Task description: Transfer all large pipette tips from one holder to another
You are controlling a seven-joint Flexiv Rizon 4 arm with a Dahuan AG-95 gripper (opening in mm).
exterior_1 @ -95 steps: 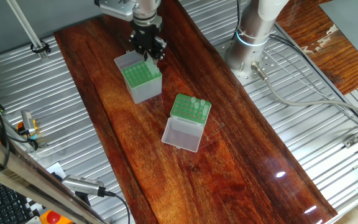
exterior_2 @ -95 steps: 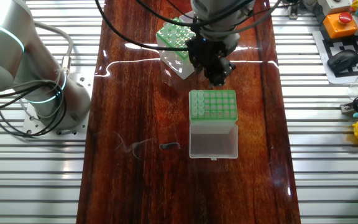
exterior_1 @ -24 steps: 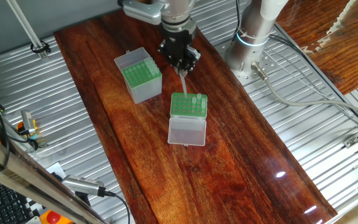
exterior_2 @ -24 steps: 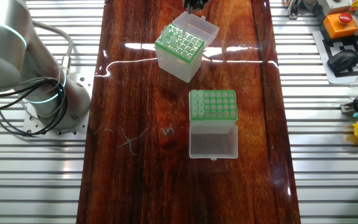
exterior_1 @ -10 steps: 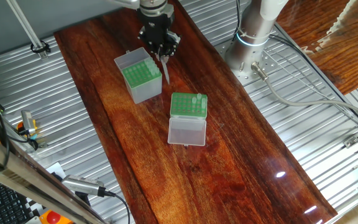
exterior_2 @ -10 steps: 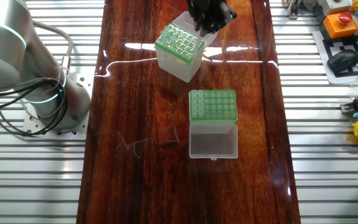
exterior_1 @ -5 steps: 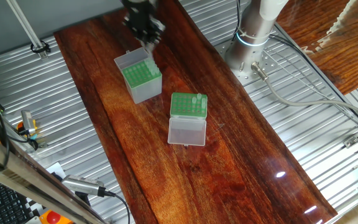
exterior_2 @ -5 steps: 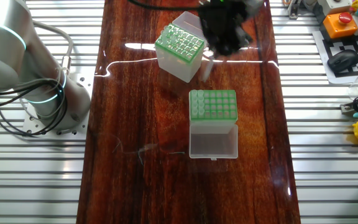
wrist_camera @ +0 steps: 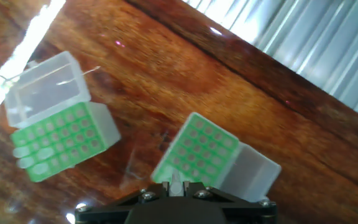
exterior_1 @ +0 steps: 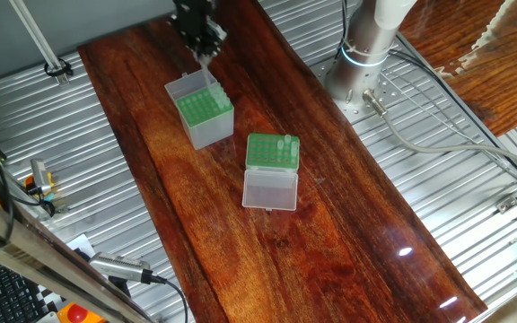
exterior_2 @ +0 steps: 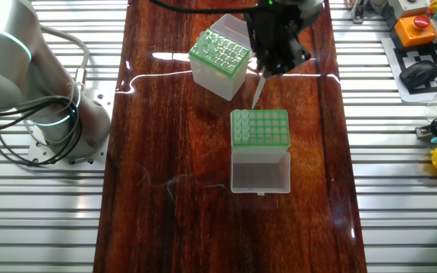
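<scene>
Carrying one large pipette tip (exterior_2: pixel 257 92) clamped upright in my gripper (exterior_2: pixel 273 67), point down for insertion, top centre of frame, above the grey-sided box (exterior_2: pixel 218 62); source rack (exterior_2: pixel 259 129) sits below, mid-frame.

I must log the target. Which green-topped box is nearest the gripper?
The taller grey-sided box, directly under the gripper in the hand view; the whitish clear-lidded box lies off to the side.
</scene>
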